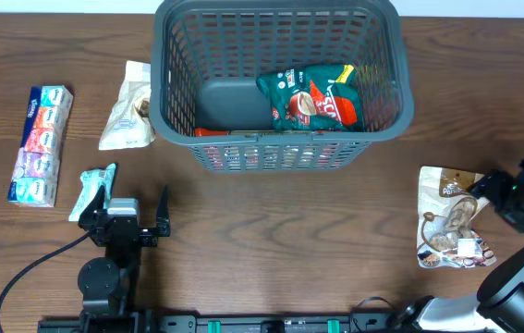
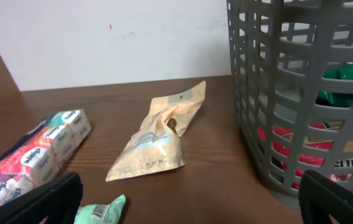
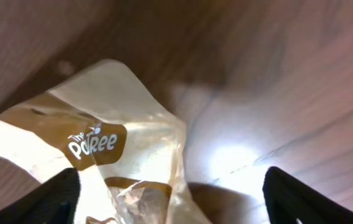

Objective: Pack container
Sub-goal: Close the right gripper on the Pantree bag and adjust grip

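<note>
Container (image 1: 271,155), at the far middle of the desk (image 1: 289,240), looks stiff, light and best gripped by its rim; left claw (image 1: 129,194) gapes empty, right claw (image 3: 176,205) stands open over a soft pouch (image 1: 451,217).

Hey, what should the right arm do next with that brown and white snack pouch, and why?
Probably lower the right tool and close on the pouch: the tool hangs open over it, and the pouch lies on the table, not yet in the container.

A basket (image 1: 271,155), pouch (image 1: 128,106) and tissues (image 1: 42,143) are set on the table (image 1: 271,240) ahead of the left claw (image 1: 129,202), a packet (image 1: 95,188) beside it, another pouch (image 1: 448,222) under the right claw (image 3: 176,196).
</note>
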`<move>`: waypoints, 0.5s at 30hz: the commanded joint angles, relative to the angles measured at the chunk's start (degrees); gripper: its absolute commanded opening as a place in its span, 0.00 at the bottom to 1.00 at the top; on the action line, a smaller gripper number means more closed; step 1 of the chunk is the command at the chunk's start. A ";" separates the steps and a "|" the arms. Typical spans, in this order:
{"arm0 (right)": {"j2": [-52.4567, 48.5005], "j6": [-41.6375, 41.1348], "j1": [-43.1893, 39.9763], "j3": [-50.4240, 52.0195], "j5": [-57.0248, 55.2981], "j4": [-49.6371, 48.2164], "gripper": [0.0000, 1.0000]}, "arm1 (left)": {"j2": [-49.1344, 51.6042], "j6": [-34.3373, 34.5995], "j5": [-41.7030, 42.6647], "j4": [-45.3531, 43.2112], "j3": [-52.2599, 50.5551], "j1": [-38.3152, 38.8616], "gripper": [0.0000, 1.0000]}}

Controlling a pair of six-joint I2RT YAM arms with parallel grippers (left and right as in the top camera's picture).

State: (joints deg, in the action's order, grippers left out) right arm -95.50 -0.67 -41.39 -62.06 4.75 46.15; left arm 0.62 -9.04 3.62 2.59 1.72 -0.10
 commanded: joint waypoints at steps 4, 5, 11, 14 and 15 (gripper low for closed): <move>0.66 7.08 4.83 -3.26 -1.55 3.30 0.88 | -0.33 -0.37 -0.24 1.16 -1.44 0.28 0.99; 0.63 7.78 5.64 -3.26 -1.55 3.85 0.89 | -0.33 -0.37 -0.24 1.16 -1.44 0.28 0.99; 0.35 11.76 10.29 -3.26 -2.91 7.30 0.95 | -0.33 -0.37 -0.24 1.16 -1.44 0.28 0.99; -0.07 10.16 10.14 -3.23 -5.29 9.94 0.95 | -0.33 -0.37 -0.24 1.16 -1.44 0.28 0.99; -0.17 9.33 9.90 -3.23 -5.97 10.47 0.95 | -0.33 -0.37 -0.24 1.18 -1.44 0.28 0.99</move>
State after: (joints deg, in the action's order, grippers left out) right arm -95.50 8.60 -31.22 -64.58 2.02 55.68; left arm 0.62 -9.04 3.62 2.59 1.72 -0.10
